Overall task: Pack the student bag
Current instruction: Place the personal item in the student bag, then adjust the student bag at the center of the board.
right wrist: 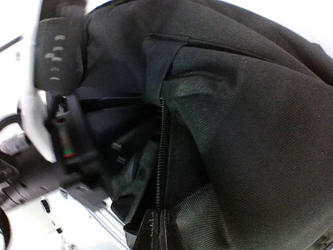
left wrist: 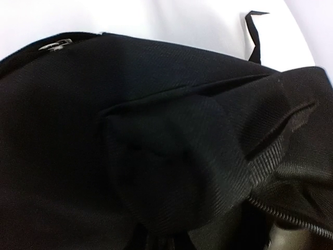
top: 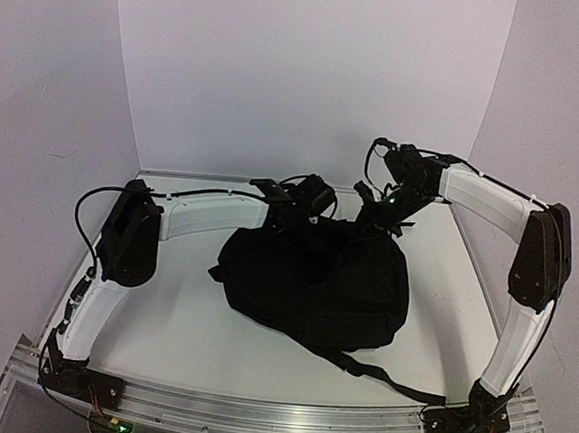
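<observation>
Black fabric fills both wrist views. The right claw point(top: 383, 212) is clenched at the far right edge of the backpack point(top: 315, 279), apparently nipping the cloth beside the open zip point(right wrist: 162, 151), though its tips are hard to make out. The left claw point(top: 300, 205) sits against the backpack's far left edge; it is clenched. The backpack lies mid-counter point(top: 180, 338) between both arms, one strap point(top: 397, 383) trailing toward the near right corner.
</observation>
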Robot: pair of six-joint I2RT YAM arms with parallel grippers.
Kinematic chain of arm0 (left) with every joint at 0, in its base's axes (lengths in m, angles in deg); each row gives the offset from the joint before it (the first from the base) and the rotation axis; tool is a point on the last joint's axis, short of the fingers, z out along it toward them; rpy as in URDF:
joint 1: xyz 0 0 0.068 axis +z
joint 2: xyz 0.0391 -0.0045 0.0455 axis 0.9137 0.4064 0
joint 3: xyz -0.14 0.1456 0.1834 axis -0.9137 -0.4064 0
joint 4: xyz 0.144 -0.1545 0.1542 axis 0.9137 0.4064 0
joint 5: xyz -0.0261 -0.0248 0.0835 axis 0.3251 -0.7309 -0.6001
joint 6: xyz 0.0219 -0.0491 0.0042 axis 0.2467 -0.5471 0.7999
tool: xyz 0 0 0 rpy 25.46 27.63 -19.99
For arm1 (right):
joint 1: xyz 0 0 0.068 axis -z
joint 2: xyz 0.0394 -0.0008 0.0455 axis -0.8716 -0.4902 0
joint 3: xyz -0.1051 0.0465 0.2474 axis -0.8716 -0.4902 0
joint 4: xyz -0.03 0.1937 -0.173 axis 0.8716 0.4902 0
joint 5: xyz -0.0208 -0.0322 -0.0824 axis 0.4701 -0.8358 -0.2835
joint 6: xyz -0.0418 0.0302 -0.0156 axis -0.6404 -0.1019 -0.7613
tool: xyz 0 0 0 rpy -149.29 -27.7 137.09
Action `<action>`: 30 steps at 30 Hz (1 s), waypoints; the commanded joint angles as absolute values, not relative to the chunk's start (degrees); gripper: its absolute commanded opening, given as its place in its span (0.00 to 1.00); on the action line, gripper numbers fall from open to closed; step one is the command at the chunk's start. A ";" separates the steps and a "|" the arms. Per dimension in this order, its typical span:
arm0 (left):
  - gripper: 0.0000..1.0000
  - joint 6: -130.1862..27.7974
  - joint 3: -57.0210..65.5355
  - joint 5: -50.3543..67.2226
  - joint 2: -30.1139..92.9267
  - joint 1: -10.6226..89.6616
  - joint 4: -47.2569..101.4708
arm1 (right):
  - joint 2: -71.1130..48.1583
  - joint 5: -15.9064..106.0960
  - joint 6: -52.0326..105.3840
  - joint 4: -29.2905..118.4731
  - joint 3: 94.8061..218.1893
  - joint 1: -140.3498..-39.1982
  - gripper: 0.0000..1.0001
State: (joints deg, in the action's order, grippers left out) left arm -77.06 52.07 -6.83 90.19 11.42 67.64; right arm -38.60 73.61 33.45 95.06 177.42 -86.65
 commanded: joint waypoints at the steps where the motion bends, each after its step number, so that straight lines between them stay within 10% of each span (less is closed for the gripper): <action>1: 0.00 -74.85 43.01 2.27 78.95 13.68 61.95 | -35.59 75.76 32.92 94.16 177.17 -86.35 0.00; 15: 0.00 -66.53 47.50 36.42 76.58 23.57 59.22 | -42.19 80.55 40.35 84.18 181.57 -95.64 0.07; 30: 0.33 -66.20 44.85 29.55 72.70 26.73 63.01 | -43.09 83.68 35.13 86.29 193.00 -83.55 0.82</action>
State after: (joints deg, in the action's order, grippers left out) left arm -67.16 45.17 32.43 80.46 25.81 65.00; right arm -45.90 84.74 39.22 85.63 189.20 -87.03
